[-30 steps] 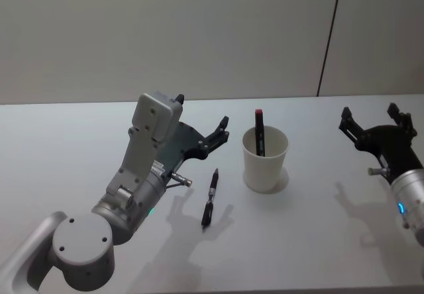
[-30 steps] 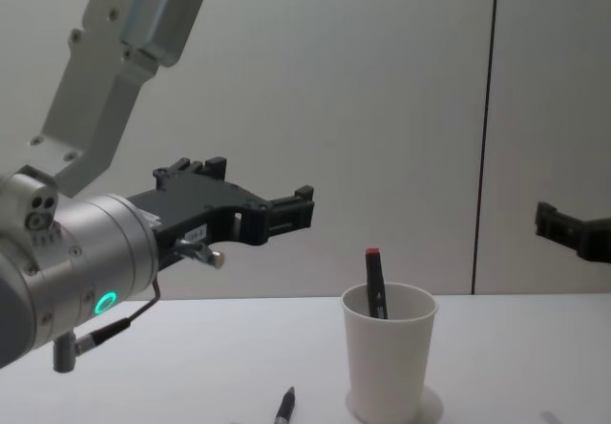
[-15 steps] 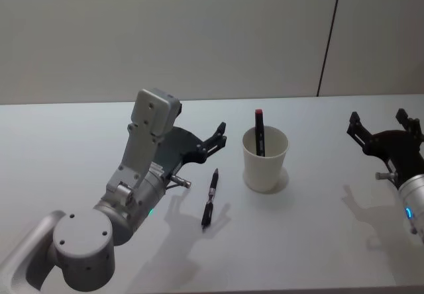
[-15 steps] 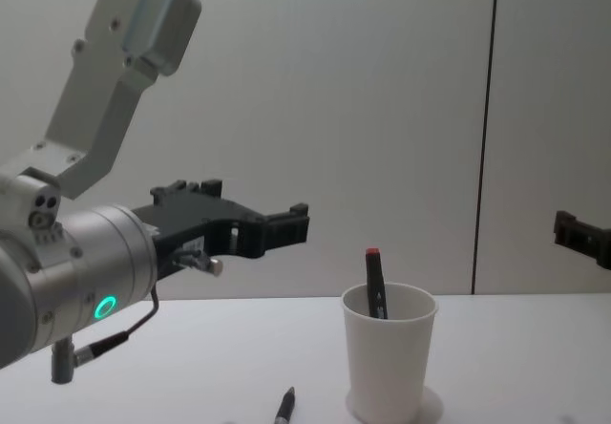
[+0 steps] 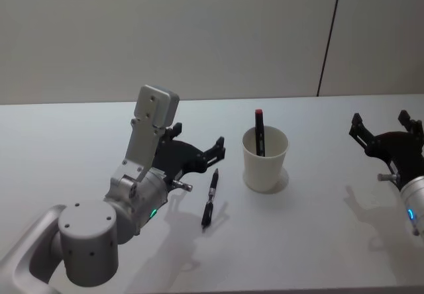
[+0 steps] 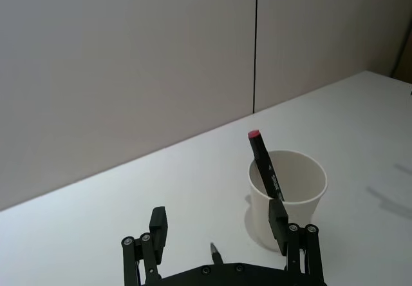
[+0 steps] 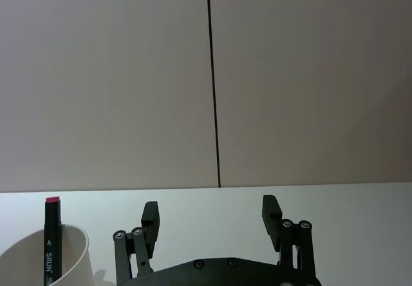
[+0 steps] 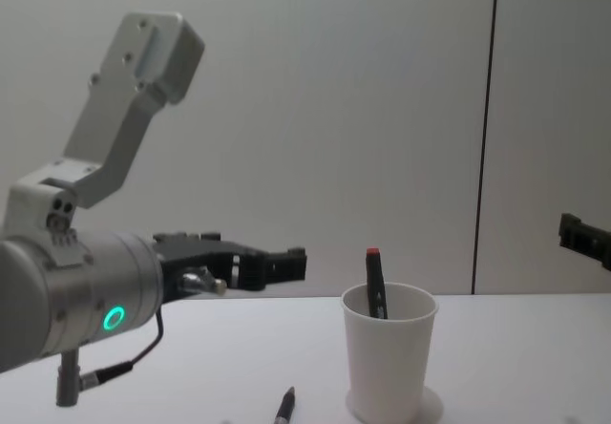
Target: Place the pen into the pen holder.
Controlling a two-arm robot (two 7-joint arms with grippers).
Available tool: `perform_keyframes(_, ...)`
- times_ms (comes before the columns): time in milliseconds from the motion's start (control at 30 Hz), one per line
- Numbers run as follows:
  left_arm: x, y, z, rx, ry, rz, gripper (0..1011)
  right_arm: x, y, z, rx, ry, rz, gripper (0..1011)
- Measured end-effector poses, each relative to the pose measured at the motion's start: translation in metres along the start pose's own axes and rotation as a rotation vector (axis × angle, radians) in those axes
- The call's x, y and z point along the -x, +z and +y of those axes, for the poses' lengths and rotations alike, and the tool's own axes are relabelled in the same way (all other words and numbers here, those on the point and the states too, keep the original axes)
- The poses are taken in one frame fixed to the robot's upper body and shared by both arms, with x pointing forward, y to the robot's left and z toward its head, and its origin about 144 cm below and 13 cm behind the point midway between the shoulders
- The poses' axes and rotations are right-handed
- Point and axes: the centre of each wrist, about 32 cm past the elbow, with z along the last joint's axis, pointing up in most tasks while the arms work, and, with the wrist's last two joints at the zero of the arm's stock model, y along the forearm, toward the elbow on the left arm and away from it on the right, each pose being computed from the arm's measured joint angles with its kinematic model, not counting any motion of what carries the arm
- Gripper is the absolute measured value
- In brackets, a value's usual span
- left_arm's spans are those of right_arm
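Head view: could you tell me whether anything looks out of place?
The black pen lies loose on the table beside the cup, near the open left gripper; the cup holds a red-capped marker. Right gripper hangs open.

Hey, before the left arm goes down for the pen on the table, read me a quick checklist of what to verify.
1. Left gripper jaws open and empty: ok.
2. Pen lying free on the table, nothing touching it: ok.
3. Jaws around the pen: not ok; the gripper hangs above the table near it.
4. Pen holder upright, with room beside the red-capped marker: ok.
5. Right gripper well off to the right of the holder: ok.
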Motion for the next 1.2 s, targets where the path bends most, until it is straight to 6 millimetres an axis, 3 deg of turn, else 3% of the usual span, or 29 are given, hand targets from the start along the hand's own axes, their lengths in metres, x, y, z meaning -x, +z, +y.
perform_keyframes(600,-0.002,-0.002,-0.023,-0.256,-0.034,0.113,1003,-0.001,0.0,-0.001,0.002,-0.003,0.0,1002)
perform_keyframes(1200,0.0,-0.016,-0.04,-0.439,-0.047,0.101,1003,-0.001,0.0,-0.001,0.002,-0.003,-0.001,1002)
